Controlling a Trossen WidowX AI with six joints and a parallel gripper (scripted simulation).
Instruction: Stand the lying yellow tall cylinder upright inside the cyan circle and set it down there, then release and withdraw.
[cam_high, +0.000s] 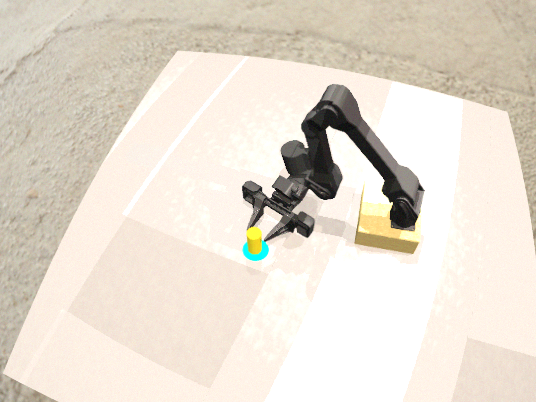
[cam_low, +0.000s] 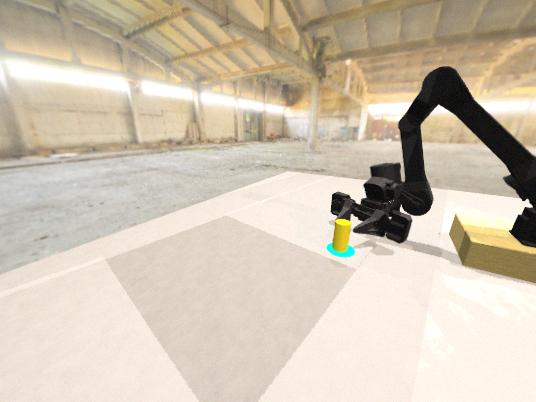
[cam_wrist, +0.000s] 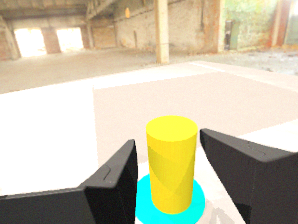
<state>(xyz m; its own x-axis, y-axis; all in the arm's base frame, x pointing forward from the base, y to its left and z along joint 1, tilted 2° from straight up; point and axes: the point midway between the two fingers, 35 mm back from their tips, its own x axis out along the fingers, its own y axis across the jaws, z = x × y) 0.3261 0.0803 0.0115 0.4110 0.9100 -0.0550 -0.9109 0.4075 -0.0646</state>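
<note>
I see a smooth, matt yellow cylinder (cam_wrist: 170, 170) that looks like plastic. The gripper (cam_wrist: 167, 175) and arm (cam_high: 370, 140) are matt black, plastic-looking. The arm's base block (cam_high: 375, 235) looks like pale wood. The counter (cam_high: 150, 300) is matt, faintly mottled.

arm (cam_high: 367, 135): matt black, rounded joints | gripper (cam_high: 266, 231): black, two tapered wedge fingers

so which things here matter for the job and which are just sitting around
Job:
yellow cylinder, upright
cyan circle, under the cylinder
gripper, open, a finger on each side of the cylinder

Just there:
wooden block, under the arm's base
table
</note>
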